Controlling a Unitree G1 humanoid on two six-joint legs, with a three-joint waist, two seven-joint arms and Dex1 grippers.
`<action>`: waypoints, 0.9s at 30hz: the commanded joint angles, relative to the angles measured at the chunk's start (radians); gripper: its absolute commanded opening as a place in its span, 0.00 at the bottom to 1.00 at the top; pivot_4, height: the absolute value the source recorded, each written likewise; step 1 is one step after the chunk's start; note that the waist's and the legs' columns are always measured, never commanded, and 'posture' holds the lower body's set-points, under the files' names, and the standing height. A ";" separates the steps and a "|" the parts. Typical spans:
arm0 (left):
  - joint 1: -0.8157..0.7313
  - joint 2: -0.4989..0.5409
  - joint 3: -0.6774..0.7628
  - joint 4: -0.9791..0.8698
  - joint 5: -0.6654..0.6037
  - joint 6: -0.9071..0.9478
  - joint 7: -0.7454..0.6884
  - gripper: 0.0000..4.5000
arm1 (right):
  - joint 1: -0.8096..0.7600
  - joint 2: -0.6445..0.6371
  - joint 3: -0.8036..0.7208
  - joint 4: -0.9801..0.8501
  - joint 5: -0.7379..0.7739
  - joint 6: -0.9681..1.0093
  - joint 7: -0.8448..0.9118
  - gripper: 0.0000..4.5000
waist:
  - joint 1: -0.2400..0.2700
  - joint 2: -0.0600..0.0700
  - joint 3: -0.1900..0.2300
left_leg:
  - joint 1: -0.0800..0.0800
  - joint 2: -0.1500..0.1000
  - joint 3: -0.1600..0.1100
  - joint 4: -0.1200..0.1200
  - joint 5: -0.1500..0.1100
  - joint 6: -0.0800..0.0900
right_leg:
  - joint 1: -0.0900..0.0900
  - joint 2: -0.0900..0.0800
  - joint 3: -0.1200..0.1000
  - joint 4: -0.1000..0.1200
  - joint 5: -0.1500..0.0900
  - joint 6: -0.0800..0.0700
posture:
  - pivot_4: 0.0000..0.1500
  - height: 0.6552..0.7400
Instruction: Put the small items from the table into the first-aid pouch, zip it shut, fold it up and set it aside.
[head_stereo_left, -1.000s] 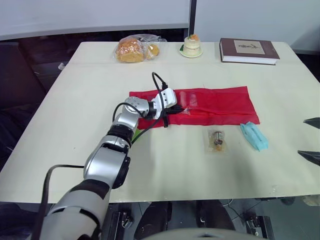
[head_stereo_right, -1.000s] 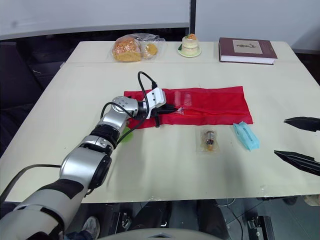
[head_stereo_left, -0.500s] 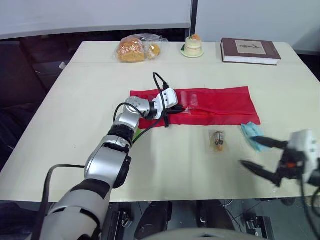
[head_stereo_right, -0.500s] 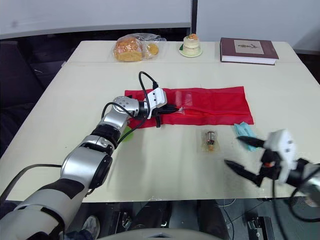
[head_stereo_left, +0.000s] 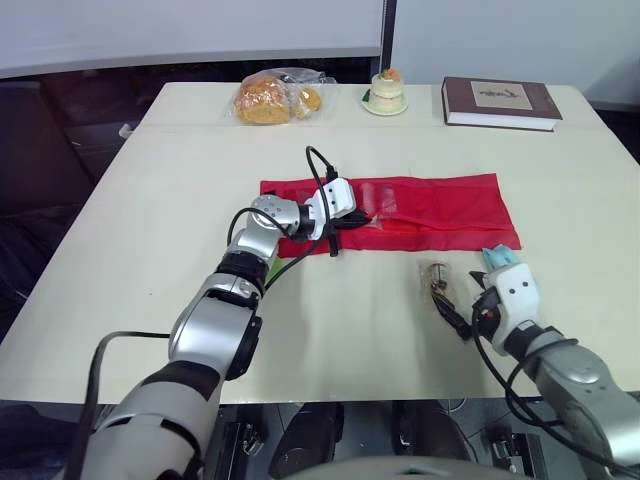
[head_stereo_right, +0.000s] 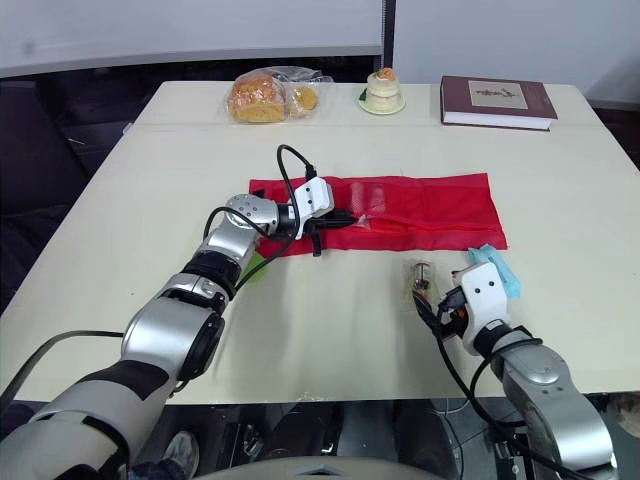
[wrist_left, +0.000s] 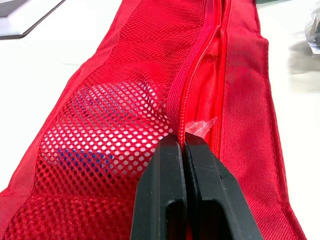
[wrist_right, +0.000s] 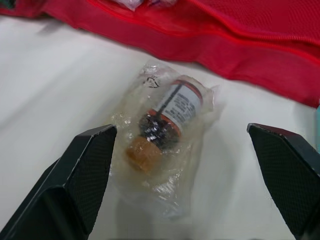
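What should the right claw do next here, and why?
Probably ease the right claw down and close on the bagged vial: its open fingers straddle the vial without touching, while the left claw pinches the red pouch by its zipper.

Both head cams look forward and down over the surface (head_stereo_left: 150, 200), practically the same shot. Left wrist cam's right up against the red pouch (wrist_left: 240, 100); right wrist cam's close above the bagged bottle (wrist_right: 170, 112), with the pouch edge shared.
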 joint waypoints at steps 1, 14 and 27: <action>-0.003 -0.007 0.010 -0.038 -0.007 -0.003 -0.001 0.00 | -0.009 0.042 0.012 0.008 -0.001 0.019 -0.042 0.99 | -0.001 0.000 0.000 | 0.000 0.000 0.000 0.000 0.000 0.000 | 0.000 0.000 0.000 0.000 0.000 0.000 | 1.00 0.87; 0.000 -0.012 0.010 -0.045 -0.009 0.004 -0.006 0.00 | -0.039 0.005 0.001 -0.029 0.023 0.030 -0.001 0.09 | -0.007 0.000 0.000 | 0.000 0.000 0.000 0.000 0.000 0.000 | 0.000 0.000 0.000 0.000 0.000 0.000 | 1.00 0.87; 0.059 -0.028 0.003 -0.195 -0.035 0.061 -0.049 0.00 | -0.342 0.037 -0.011 0.105 0.096 0.254 -0.033 0.09 | -0.010 0.000 0.000 | 0.000 0.000 -0.001 0.000 0.000 0.000 | 0.000 0.000 0.000 0.000 0.000 0.000 | 1.00 0.87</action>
